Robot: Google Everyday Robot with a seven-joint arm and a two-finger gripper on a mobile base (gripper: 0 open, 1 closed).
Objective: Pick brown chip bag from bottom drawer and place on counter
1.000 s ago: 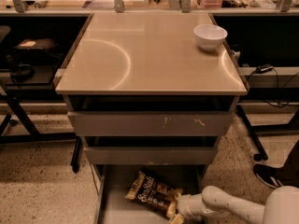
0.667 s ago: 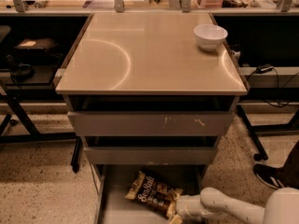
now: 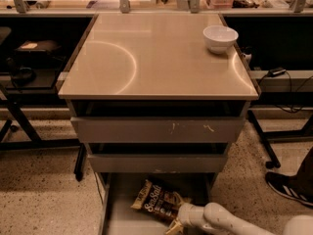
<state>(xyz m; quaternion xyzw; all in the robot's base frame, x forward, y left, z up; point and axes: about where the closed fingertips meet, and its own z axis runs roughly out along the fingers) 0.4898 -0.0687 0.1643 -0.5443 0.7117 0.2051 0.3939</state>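
Note:
The brown chip bag lies in the open bottom drawer, dark brown with white lettering and tan ends. My gripper comes in from the lower right on a white arm and sits at the bag's near right end, against its tan edge. The counter is the glossy beige top of the cabinet above.
A white bowl stands at the counter's back right corner. Two grey-fronted drawers sit above the bottom one, slightly pulled out. Black table frames flank the cabinet. A person's shoe is on the floor at right.
The arm and gripper have shifted very slightly at the bag's right end. The bag lies in the same place.

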